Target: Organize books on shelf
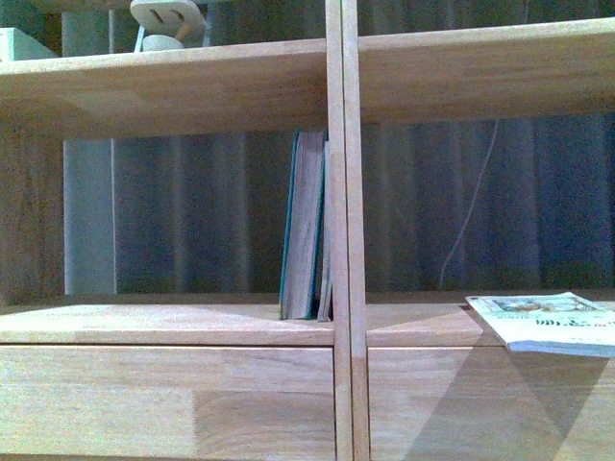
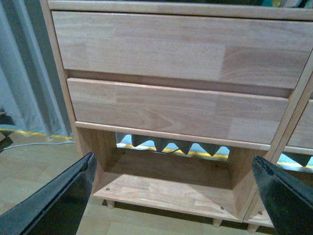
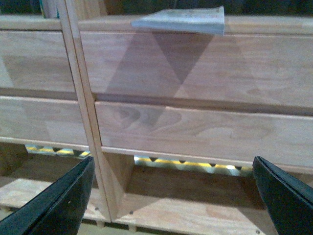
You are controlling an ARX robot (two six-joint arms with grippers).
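Note:
The light-wood shelf (image 1: 343, 192) fills the front view. Two teal-covered books (image 1: 303, 226) stand upright in its left compartment, against the central divider. A thin white paperback (image 1: 548, 322) lies flat on the right compartment's board and overhangs the front edge; the right wrist view shows it as well, the paperback (image 3: 183, 20) above the drawers. Neither arm shows in the front view. My left gripper (image 2: 171, 196) is open, low before the left drawers (image 2: 171, 49). My right gripper (image 3: 171, 196) is open too, below the paperback, facing the right drawers (image 3: 195, 63).
A pale round object (image 1: 165, 21) sits on the upper left board. Behind the bookcase hangs a grey curtain (image 1: 192, 211) with a thin white cable (image 1: 471, 211). Under the drawers are an open bottom compartment (image 2: 166, 188), short peg legs and wooden floor (image 2: 29, 166).

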